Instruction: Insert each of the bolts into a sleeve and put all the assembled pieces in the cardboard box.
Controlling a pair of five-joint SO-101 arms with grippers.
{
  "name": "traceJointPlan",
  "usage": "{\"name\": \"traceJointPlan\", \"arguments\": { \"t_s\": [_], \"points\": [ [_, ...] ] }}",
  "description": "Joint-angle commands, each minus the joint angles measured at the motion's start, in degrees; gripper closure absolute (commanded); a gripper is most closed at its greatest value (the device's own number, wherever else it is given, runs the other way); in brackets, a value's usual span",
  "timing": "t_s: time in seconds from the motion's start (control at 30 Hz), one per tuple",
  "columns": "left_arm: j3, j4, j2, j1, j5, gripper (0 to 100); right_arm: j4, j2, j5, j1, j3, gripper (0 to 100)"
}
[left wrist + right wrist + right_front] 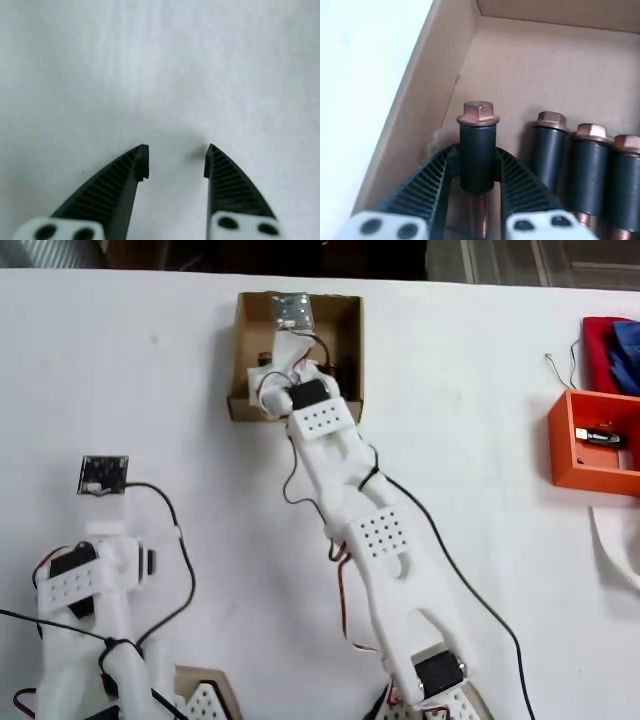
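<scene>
Right arm point(370, 530) stretched from lower centre to upper centre, right gripper point(477, 154) clamped on a sleeved bolt point(478, 132), left arm point(85, 585) folded at lower left, left gripper point(176, 161) parted.

The desk point(480, 360) is white. The cardboard box point(250, 340) is plain brown. The bolts point(478, 114) are shiny copper, and each sleeve point(477, 135) is black. The right pincer point(477, 151) has black fingers point(427, 185) with a pattern of thin lines, and so does the left pincer point(176, 161). The arms point(380, 535) are white with rows of little dots. A tray point(560, 440) is bright orange and a cloth point(600, 340) is red.
</scene>
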Motion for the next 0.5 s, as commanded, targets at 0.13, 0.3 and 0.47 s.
{"name": "traceJointPlan", "arguments": {
  "t_s": [0.13,0.3,0.47],
  "points": [
    [-0.1,-1.0,-1.2,-0.3,0.1,80,-0.2,-0.7,-0.4,-0.7,-0.4,97.1],
    [-0.1,-1.0,-1.2,-0.3,0.1,80,1.1,-0.7,-1.9,-0.7,-0.4,90.8],
    [-0.1,-1.0,-1.2,-0.3,0.1,80,1.6,-0.1,-2.9,0.1,-0.4,92.5]
  ]
}}
